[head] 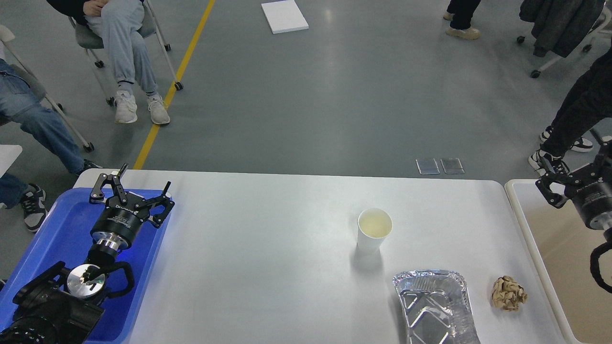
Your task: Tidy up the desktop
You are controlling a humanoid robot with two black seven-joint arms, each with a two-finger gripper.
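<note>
The white desktop (267, 248) fills the lower middle of the head view. On it stand a white paper cup (374, 230) holding pale liquid, an empty foil container (435, 306) near the front edge, and a crumpled brown paper ball (509, 293) to its right. My left gripper (144, 177) hovers open and empty over the blue tray (52, 229) at the left end, far from those items. My right gripper (581, 174) hangs over the beige bin (550, 267) at the right edge, partly cut off, its visible finger splayed outward and nothing in it.
People sit on wheeled chairs (119, 57) beyond the desk's far left, and another person's legs (569, 124) stand at the far right. A white board (284, 16) and two clear plates (440, 166) lie on the grey floor.
</note>
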